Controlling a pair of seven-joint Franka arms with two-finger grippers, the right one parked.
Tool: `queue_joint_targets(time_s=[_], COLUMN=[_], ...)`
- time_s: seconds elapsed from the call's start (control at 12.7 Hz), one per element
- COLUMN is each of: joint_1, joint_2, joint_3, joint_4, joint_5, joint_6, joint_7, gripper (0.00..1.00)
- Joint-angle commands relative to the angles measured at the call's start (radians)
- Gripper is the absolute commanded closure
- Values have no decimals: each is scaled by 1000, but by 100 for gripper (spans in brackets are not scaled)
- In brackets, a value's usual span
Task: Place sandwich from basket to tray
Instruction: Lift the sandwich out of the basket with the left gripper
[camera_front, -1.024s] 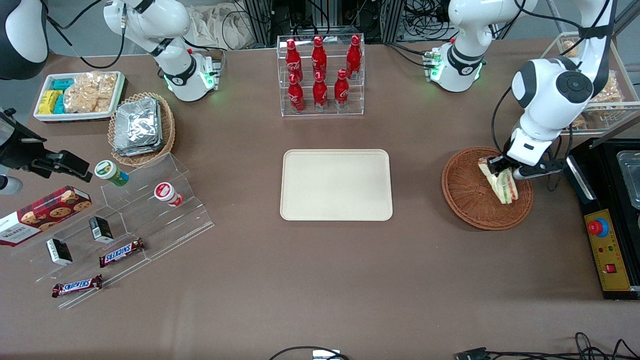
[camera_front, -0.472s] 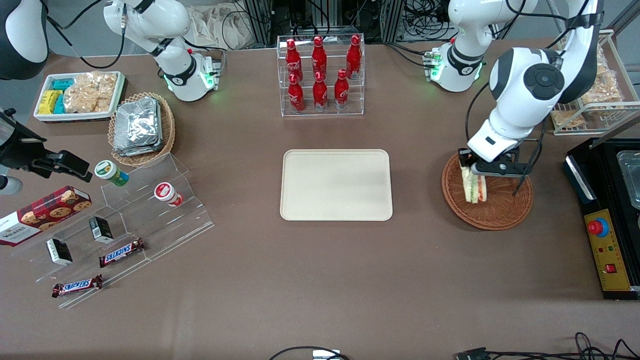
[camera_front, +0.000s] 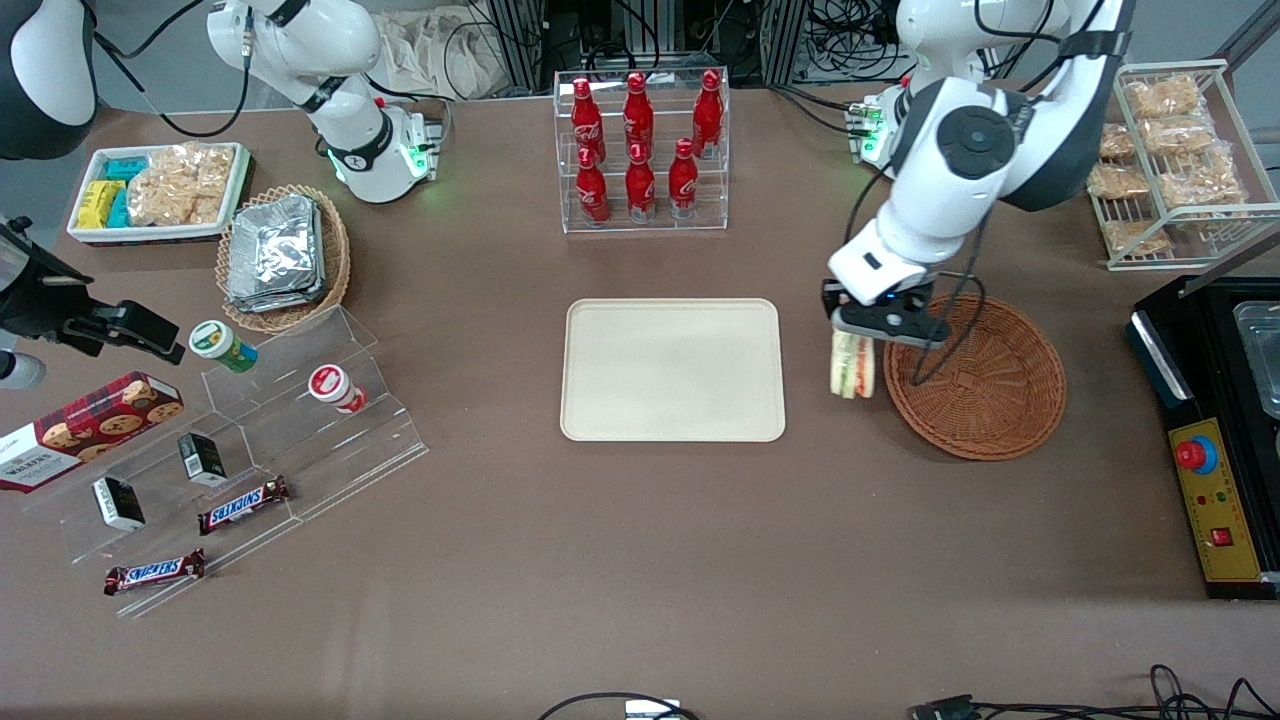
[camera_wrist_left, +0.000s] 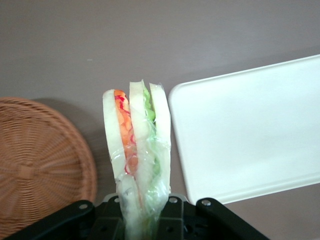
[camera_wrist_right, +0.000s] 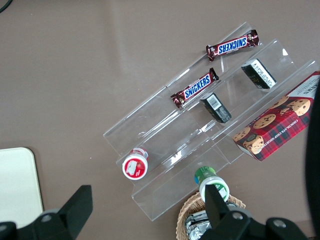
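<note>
Claw (camera_front: 853, 345) gripping sandwich (camera_front: 852, 366), between tray (camera_front: 672, 369), basket (camera_front: 985, 385)

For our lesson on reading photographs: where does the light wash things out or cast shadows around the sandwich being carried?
Left wrist view: the tray looks washed out to near white, and the sandwich, clamped in the gripper, throws a soft shadow toward the basket. Front view: even light, with pale sheen patches on the table.

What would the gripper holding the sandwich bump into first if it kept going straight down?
Probably the bare brown table: the gripper, shut on the clear-wrapped triangular sandwich, hangs between the round reddish-brown wicker basket and the cream rectangular plastic tray. The sandwich would touch first.
</note>
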Motion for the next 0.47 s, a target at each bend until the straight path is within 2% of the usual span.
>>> queue_joint_targets(time_s=[0.0, 0.39], joint_1=[6, -36], joint_2=[90, 195], joint_3=[-71, -98], joint_4=[46, 42], joint_5=[6, 14], joint_6=[45, 115], joint_7=[-79, -134], gripper=[90, 91])
